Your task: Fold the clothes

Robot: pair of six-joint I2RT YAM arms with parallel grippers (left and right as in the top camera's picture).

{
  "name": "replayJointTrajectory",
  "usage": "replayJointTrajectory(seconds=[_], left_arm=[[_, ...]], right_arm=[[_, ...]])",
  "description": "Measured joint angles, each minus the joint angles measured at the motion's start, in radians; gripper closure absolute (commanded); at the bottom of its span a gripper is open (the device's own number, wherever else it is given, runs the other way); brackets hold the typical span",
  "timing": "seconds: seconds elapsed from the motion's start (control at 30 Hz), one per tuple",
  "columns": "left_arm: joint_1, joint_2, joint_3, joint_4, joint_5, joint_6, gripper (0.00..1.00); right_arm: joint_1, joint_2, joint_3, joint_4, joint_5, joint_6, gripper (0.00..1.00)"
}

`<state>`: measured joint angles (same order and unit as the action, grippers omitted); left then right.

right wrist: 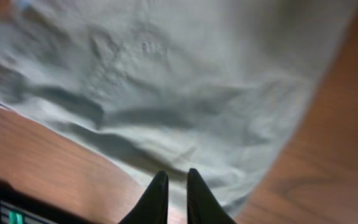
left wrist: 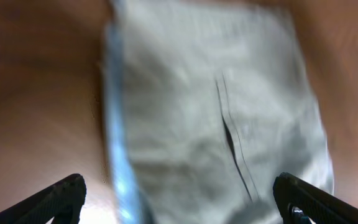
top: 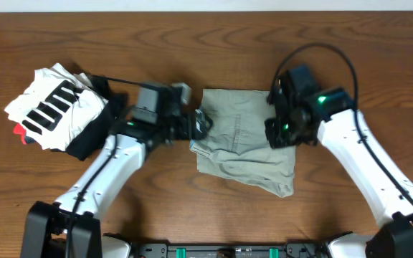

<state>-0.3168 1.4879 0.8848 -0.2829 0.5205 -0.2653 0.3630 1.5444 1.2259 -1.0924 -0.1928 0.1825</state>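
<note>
The khaki shorts point(top: 242, 140) lie folded in a rough rectangle in the middle of the wooden table point(top: 192, 43). My left gripper point(top: 201, 123) is at their left edge. In the left wrist view its fingers point(left wrist: 179, 190) are spread wide and empty over the shorts point(left wrist: 216, 112), with a pocket slit and a pale blue lining strip showing. My right gripper point(top: 277, 132) is over the shorts' right edge. In the right wrist view its fingertips point(right wrist: 177, 177) are nearly together with nothing between them, well above the wrinkled cloth point(right wrist: 179, 81).
A white garment with black stripes point(top: 52, 104) lies bunched at the far left on top of a black garment point(top: 88, 136), close to the left arm. A small red bit point(top: 21, 132) shows at its left edge.
</note>
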Motion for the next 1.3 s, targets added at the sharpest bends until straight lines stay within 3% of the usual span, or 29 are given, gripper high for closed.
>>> replayJointTrajectory(seconds=[0.3, 0.5, 0.57, 0.8, 0.93, 1.13, 1.3], left_arm=[[-0.146, 0.076, 0.0, -0.114, -0.028, 0.001, 0.02], [-0.183, 0.164, 0.0, -0.224, -0.031, -0.044, 0.02], [-0.184, 0.182, 0.0, -0.26, -0.031, -0.052, 0.02], [-0.184, 0.19, 0.0, -0.293, -0.03, -0.061, 0.02], [-0.184, 0.19, 0.0, -0.293, -0.03, -0.068, 0.02], [-0.184, 0.183, 0.0, -0.248, -0.031, -0.072, 0.02], [-0.184, 0.127, 0.0, -0.104, -0.099, -0.064, 0.02]], right_arm=[[0.0, -0.001, -0.341, 0.29, -0.059, 0.055, 0.82], [-0.004, 0.0, -0.476, 0.433, -0.061, 0.096, 0.77], [-0.009, -0.001, -0.489, 0.436, -0.047, 0.118, 0.69], [-0.051, -0.004, -0.489, 0.44, 0.028, 0.158, 0.58], [-0.093, -0.008, -0.489, 0.461, 0.106, 0.172, 0.34], [-0.139, -0.009, -0.482, 0.539, 0.244, 0.14, 0.25], [-0.143, -0.007, -0.386, 0.488, 0.298, 0.085, 0.22]])
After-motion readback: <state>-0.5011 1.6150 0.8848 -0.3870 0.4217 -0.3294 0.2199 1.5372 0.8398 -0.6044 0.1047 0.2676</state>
